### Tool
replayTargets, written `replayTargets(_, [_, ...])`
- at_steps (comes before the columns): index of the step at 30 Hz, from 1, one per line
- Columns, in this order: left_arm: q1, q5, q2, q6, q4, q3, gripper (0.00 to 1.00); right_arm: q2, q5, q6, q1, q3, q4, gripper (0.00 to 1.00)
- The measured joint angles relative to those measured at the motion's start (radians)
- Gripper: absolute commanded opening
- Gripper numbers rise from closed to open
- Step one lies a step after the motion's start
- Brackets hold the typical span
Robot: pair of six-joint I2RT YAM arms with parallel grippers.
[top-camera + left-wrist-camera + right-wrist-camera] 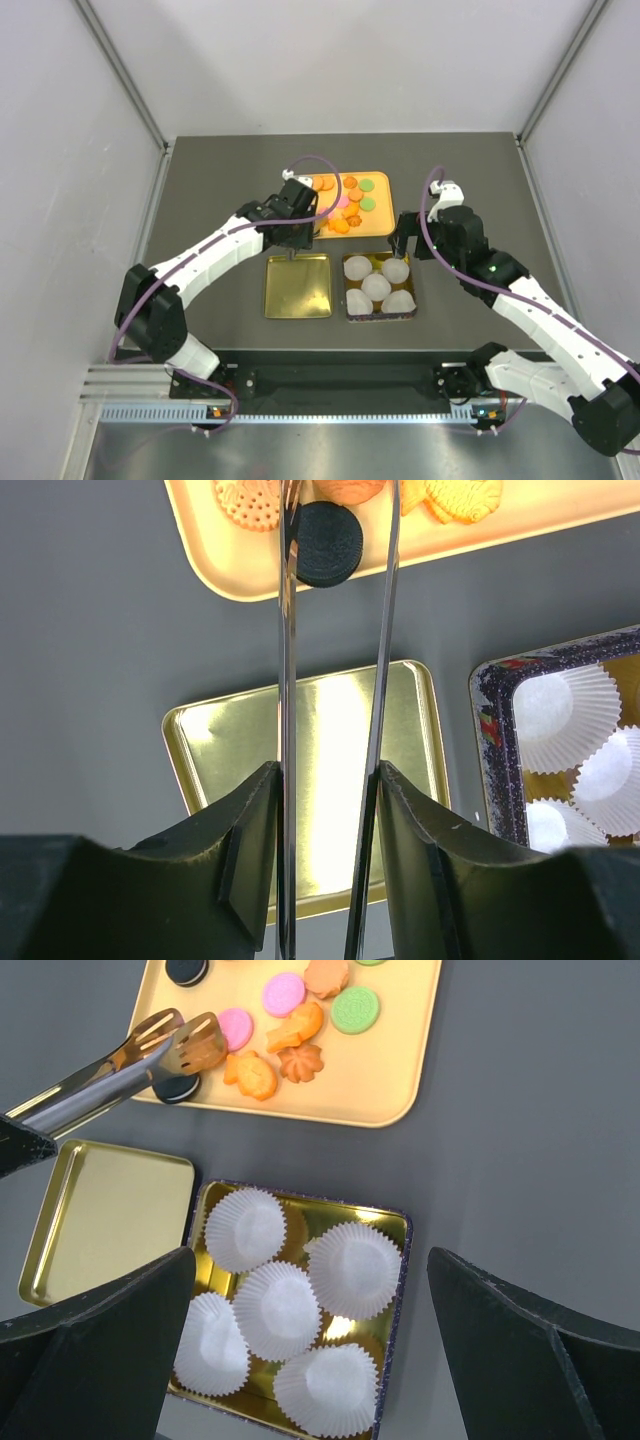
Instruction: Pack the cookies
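Left gripper (328,795): clenched on tongs (286,680), tips at a black cookie (327,543).
Right gripper (310,1290): released, empty, above the tin (402,1228) of paper cups (352,1268).
Cookies (297,1025): on the orange tray (395,1080), bench (220,180) far side.

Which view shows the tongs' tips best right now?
Right wrist: both slotted tips of the tongs show whole, by a black cookie. Left wrist shows only the blades, tips cropped. Top external: too small to tell.

Dark grey matte counter (200,200), enclosed on three sides by plain white walls (340,60). Aluminium rail (330,412) along near edge.
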Motion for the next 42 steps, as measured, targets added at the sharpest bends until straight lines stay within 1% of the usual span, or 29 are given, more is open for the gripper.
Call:
replayTargets(13, [-0.007,-0.001,0.026,0.003,0.001,-0.001,0.46,-0.006,0.000,0.000,0.000,0.000,0.000,1.00])
replayTargets(16, [-0.010,-0.002,0.026,0.004,0.001,-0.001,0.43,-0.006,0.000,0.000,0.000,0.000,0.000,1.00])
replayTargets(17, [-0.010,-0.003,0.026,0.006,0.001,-0.001,0.40,-0.006,0.000,0.000,0.000,0.000,0.000,1.00])
replayTargets(21, [-0.013,-0.008,0.026,0.012,0.001,-0.001,0.36,-0.006,0.000,0.000,0.000,0.000,0.000,1.00])
replayTargets(26, [-0.013,-0.013,0.026,0.016,-0.002,0.006,0.35,-0.006,0.000,0.000,0.000,0.000,0.000,1.00])
replayTargets(35, [-0.013,-0.029,0.026,0.039,-0.016,0.080,0.34,-0.006,0.000,0.000,0.000,0.000,0.000,1.00])
replayTargets(42, [-0.018,-0.006,0.023,0.040,-0.034,0.099,0.34,-0.006,0.000,0.000,0.000,0.000,0.000,1.00])
